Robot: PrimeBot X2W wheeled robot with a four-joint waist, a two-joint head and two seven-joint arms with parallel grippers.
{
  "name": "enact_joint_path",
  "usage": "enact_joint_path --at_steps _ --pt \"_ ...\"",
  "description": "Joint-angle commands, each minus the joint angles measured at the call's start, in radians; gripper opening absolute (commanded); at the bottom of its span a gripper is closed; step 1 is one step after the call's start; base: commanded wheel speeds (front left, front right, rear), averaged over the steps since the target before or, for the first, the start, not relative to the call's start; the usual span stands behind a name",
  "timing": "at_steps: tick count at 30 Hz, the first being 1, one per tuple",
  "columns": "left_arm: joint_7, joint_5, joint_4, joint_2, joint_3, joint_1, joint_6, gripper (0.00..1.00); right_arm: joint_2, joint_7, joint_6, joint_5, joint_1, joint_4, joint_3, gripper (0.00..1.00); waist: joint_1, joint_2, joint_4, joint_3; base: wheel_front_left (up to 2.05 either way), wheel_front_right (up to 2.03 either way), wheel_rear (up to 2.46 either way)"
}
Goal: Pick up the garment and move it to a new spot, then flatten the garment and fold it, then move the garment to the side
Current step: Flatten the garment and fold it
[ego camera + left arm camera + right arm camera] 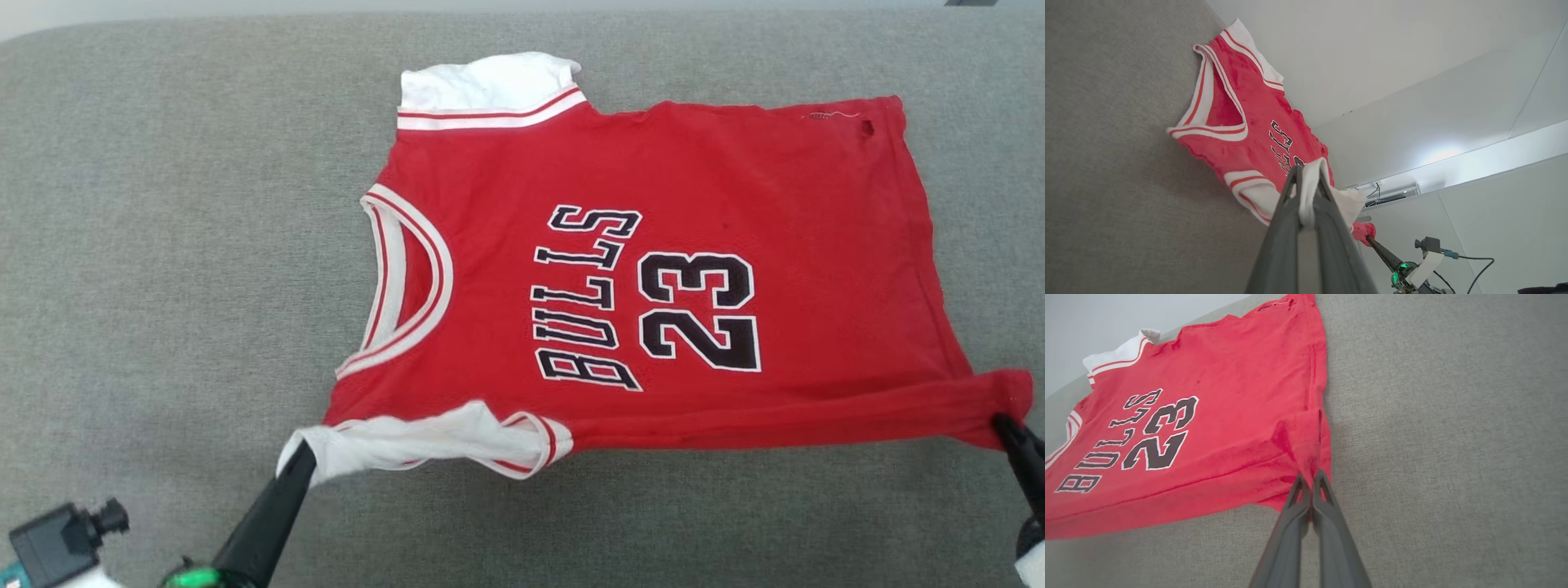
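garment (653,269) lying spread on pad (163,245) | left gripper (300,451) closed, pinching its 7 o'clock corner | right gripper (1001,424) closed, pinching its 4 o'clock corner

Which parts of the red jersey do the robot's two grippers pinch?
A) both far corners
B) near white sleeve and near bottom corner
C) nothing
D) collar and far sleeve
B: on the garment, the left gripper clamps the near white sleeve, the right gripper the near hem corner.
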Motion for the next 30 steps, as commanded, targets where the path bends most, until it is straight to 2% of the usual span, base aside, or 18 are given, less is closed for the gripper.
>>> enact_joint_path --at_steps 1,8,13,16,21,30 --pt "0.001 0.004 0.003 0.008 0.001 -0.034 0.002 0.00 0.008 -0.005 0.000 0.009 -0.024 0.005 -0.001 0.00 0.0000 -0.0001 -0.005 0.002 0.00 0.00 0.00" --pt "0.104 -0.031 0.082 -0.001 -0.031 -0.279 0.002 0.00 0.019 -0.039 0.000 -0.006 -0.173 0.119 0.048 0.00 0.0000 -0.0001 -0.036 0.040 0.00 0.00 0.00" --pt "0.189 -0.091 0.205 -0.032 -0.013 -0.451 0.002 0.00 0.007 -0.077 0.000 -0.032 -0.279 0.214 0.086 0.00 0.0000 -0.0001 -0.060 0.085 0.00 0.00 0.00" --pt "0.234 -0.089 0.294 -0.047 -0.007 -0.523 0.002 0.00 0.007 -0.105 0.000 -0.043 -0.331 0.262 0.108 0.00 0.0000 -0.0001 -0.076 0.106 0.00 0.00 0.00" --pt "0.275 -0.075 0.427 -0.078 -0.007 -0.589 0.002 0.00 0.004 -0.149 0.000 -0.054 -0.393 0.349 0.147 0.00 0.0000 -0.0001 -0.096 0.127 0.00 0.00 0.00" --pt "0.286 -0.058 0.568 -0.091 -0.005 -0.613 0.002 0.00 0.011 -0.230 0.000 -0.055 -0.457 0.473 0.202 0.00 0.0000 -0.0001 -0.119 0.143 0.00 0.00 0.00"
